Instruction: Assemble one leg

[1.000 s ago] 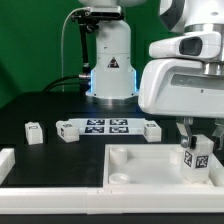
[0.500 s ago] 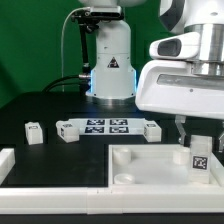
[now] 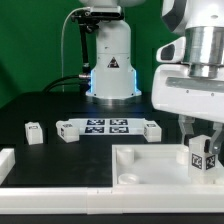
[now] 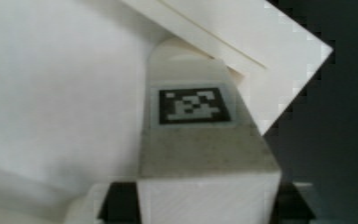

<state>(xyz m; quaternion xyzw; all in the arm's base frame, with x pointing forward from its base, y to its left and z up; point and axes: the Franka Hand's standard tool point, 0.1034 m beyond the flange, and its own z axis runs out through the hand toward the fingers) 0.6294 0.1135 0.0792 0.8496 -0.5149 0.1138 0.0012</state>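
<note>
My gripper [image 3: 203, 143] is shut on a leg [image 3: 203, 158], a small white block with a black-and-white tag, and holds it upright at the right end of the large white plate [image 3: 150, 165]. In the wrist view the leg [image 4: 202, 120] runs out from between the dark fingers [image 4: 126, 202], with the plate's white surface [image 4: 51, 90] and rim behind it. Whether the leg's lower end touches the plate is hidden. Another leg [image 3: 35, 131] lies on the dark table at the exterior view's left.
The marker board [image 3: 108, 126] lies behind the plate, with a small white block at each end [image 3: 68, 131] [image 3: 152, 130]. The robot's base [image 3: 111, 60] stands at the back. A white rail [image 3: 50, 195] runs along the front edge.
My gripper has turned with the leg in it. The plate has shifted slightly toward the exterior view's right.
</note>
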